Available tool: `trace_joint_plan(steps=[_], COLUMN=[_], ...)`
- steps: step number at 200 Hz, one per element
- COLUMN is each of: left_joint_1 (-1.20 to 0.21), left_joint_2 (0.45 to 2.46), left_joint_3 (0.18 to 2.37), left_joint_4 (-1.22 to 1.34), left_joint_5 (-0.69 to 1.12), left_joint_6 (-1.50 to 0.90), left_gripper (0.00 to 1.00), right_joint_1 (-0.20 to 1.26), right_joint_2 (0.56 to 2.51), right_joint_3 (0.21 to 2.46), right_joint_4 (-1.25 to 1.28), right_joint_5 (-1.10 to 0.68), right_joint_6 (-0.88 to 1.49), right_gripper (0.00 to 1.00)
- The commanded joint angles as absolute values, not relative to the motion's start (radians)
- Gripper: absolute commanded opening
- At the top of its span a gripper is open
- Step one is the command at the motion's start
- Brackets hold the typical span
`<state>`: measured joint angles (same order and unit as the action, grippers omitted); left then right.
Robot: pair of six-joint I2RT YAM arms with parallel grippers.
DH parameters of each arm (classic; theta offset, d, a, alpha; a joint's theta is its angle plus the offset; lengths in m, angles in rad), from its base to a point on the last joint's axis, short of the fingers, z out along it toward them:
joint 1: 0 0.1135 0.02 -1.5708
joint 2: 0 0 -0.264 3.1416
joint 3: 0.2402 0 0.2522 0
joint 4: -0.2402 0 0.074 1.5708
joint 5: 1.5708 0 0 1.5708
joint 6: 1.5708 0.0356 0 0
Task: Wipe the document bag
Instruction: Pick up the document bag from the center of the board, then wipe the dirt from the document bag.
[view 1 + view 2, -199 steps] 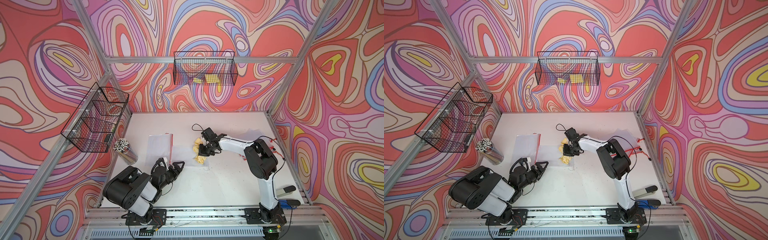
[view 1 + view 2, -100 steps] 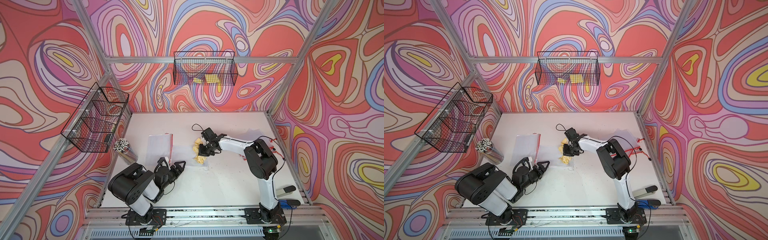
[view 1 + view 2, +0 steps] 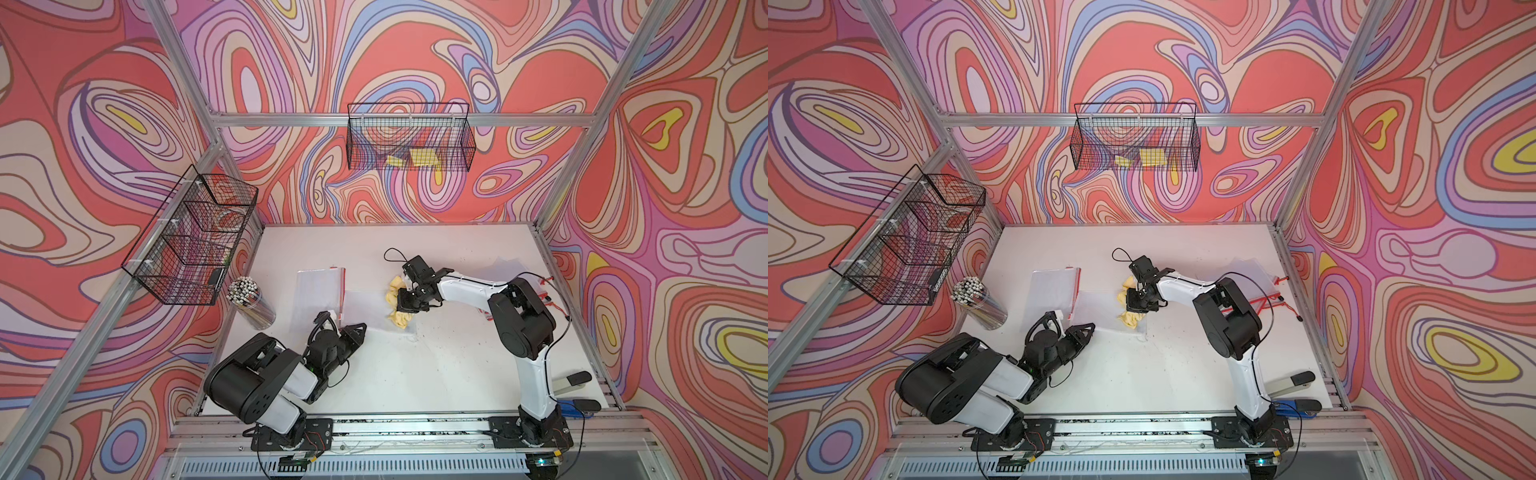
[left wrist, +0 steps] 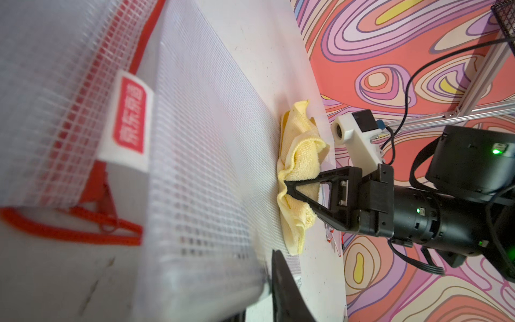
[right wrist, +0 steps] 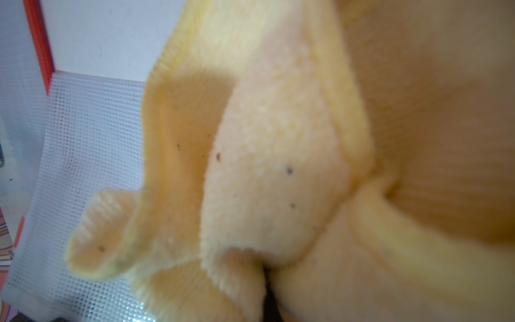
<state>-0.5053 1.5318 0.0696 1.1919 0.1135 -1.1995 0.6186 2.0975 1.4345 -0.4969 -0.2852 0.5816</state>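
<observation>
Both top views: white table point(image 3: 415, 374) flecked with dark crumbs, boxed in by swirl-print walls and an aluminium frame. Count: two arms, two wire baskets (side basket point(image 3: 195, 237), back basket point(image 3: 411, 137) with two yellow pieces inside), one pen cup point(image 3: 249, 297), one yellow cloth point(image 3: 400, 319), at least three mesh bags. The document bag point(image 3: 365, 307) lay flat mid-table, just beside the second bag point(image 3: 318, 286) with the red zip. Right arm was stretched across the table, elbow raised, right gripper point(image 3: 406, 306) pointing down onto the cloth at the bag's end nearest that arm. Left arm was folded low, left gripper point(image 3: 1089, 328) at the bag's near corner, jaws almost drawn together to a point. Left wrist view: one dark finger point(image 4: 284, 292) showed at the bottom of the picture by the bag's corner, the jaws still closing. The right arm's jaws were pinched tight into the bunched cloth, which pressed on the mesh. A red label point(image 4: 129, 117) showed on the second bag. Right wrist view: cloth filled the picture, a few dark specks on it, mesh beneath. The fingers themselves were hidden.
</observation>
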Motion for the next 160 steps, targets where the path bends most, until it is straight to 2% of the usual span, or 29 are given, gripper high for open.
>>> trace_joint_plan(steps=[1,21,96,125,160], left_joint_1=[-0.508,-0.508,-0.508,-0.509,-0.508], left_joint_2=[1.517,1.521,1.423,1.426,1.473], left_joint_3=[0.104,0.133,0.356,0.445,0.475], left_joint_4=[1.150,1.106,0.649,0.434,0.348], left_joint_5=[0.136,0.175,0.498,0.618,0.624], left_joint_6=[-1.171,-1.151,-0.873,-0.743,-0.721], left_gripper=[0.08,0.00,0.00,0.00,0.00], right_joint_1=[0.647,0.647,0.627,0.628,0.636], right_joint_2=[2.225,2.184,1.867,1.802,1.821], right_joint_3=[1.362,1.342,1.373,1.382,1.365], right_joint_4=[-0.632,-0.634,-0.750,-0.716,-0.630], right_joint_5=[-0.236,-0.220,-0.124,-0.182,-0.318], right_joint_6=[0.578,0.584,0.580,0.597,0.620], right_gripper=[0.00,0.00,0.00,0.00,0.00])
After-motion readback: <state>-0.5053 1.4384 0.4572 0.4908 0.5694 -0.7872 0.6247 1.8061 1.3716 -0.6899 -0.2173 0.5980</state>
